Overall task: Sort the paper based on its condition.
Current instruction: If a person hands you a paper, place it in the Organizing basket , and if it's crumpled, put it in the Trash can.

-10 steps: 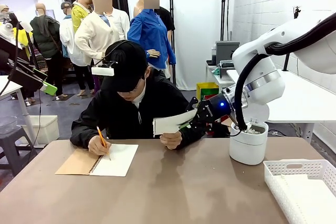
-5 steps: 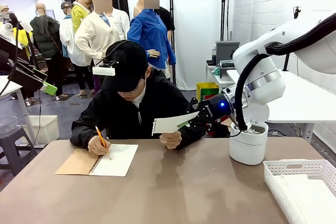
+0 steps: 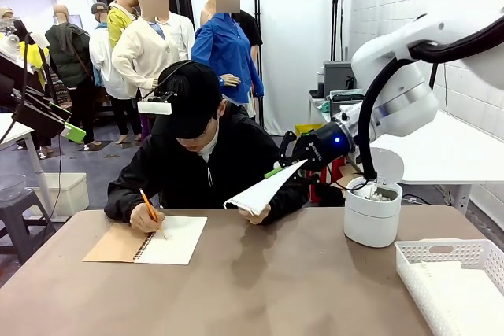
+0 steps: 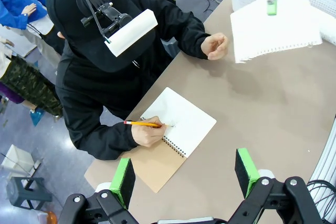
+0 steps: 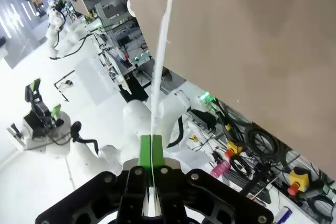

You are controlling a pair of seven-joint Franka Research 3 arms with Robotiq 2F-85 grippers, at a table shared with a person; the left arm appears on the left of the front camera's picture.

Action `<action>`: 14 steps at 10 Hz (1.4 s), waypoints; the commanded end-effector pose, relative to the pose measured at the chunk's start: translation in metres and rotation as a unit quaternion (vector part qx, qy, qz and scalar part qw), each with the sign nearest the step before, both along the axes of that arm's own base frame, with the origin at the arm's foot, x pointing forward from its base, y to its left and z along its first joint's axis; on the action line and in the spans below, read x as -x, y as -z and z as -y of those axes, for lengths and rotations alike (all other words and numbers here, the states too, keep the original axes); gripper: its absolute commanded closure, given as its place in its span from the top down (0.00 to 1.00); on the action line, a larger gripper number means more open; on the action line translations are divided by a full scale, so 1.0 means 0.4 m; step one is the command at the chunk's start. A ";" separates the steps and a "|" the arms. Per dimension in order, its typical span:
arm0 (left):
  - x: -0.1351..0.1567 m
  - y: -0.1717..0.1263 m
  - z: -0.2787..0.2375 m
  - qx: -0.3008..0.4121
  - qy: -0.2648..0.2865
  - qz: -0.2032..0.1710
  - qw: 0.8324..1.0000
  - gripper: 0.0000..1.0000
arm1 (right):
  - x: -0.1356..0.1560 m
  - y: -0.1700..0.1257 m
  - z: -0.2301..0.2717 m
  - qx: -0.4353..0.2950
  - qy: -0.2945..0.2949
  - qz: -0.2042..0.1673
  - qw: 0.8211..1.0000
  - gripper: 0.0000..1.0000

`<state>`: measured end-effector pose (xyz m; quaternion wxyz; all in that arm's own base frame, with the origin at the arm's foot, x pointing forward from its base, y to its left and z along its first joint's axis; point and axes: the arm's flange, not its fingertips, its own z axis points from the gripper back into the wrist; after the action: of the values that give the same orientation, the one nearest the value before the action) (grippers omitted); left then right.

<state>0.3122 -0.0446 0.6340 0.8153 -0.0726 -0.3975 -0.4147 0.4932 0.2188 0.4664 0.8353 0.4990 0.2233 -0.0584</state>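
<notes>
The right hand pinches one edge of the smooth white paper sheet above the brown worktop, so it may slip or tear, seemingly clear of the person's fist.

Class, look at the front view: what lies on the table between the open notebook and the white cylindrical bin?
Bare tabletop separates the notebook from the bin; above it the right gripper holds a smooth paper sheet.

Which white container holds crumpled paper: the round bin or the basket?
The round bin beside the right gripper's arm; crumpled white pieces show at its rim. The lattice basket holds flat white sheets.
</notes>
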 end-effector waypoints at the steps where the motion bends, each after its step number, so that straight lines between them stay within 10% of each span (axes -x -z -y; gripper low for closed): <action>1: 0.001 0.000 0.001 -0.001 -0.007 0.001 1.000 1.00 | 0.029 -0.073 0.042 -0.001 -0.020 0.015 1.000 0.00; 6: 0.001 0.000 0.001 -0.001 -0.007 0.001 1.000 1.00 | 0.133 -0.300 0.148 0.011 -0.142 0.212 0.967 0.00; 14: 0.001 0.000 0.001 -0.001 -0.007 0.001 1.000 1.00 | 0.240 -0.389 0.280 0.210 -0.182 0.406 0.871 0.00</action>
<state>0.3123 -0.0445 0.6340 0.8153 -0.0727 -0.3975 -0.4146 0.4074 0.1133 0.6360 0.9283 0.2659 -0.0308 0.2581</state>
